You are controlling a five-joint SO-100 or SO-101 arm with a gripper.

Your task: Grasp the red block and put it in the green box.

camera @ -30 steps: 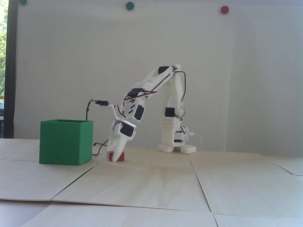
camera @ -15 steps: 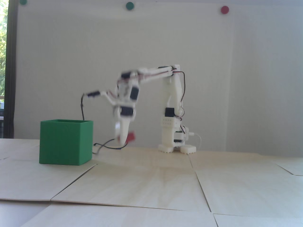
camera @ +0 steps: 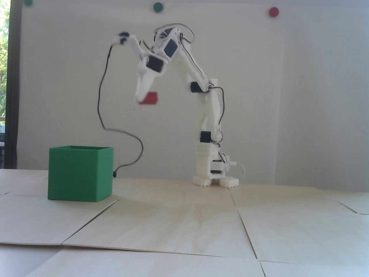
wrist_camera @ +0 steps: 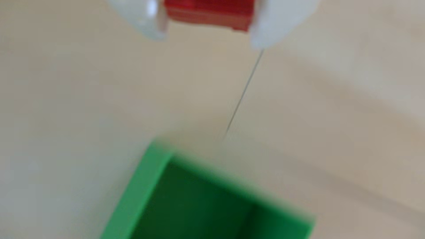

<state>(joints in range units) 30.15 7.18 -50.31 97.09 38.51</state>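
Observation:
My gripper (camera: 141,99) is raised high in the fixed view and shut on the red block (camera: 150,98), which hangs well above the table, to the right of and above the green box (camera: 77,173). The wrist view shows the red block (wrist_camera: 207,13) clamped between two white fingers (wrist_camera: 151,23) at the top edge, my gripper (wrist_camera: 208,38) pointing down. The open top of the green box (wrist_camera: 142,190) lies at the bottom of that view, blurred, and its inside looks empty.
A black cable (camera: 101,109) loops from the wrist camera down to the table beside the box. The white arm base (camera: 214,176) stands at the back centre. Pale wooden panels (camera: 184,225) with seams cover the table.
The arm has lifted the red block from the table beside the box to high above it. The elbow has folded upward, and the cable has been pulled up with the wrist.

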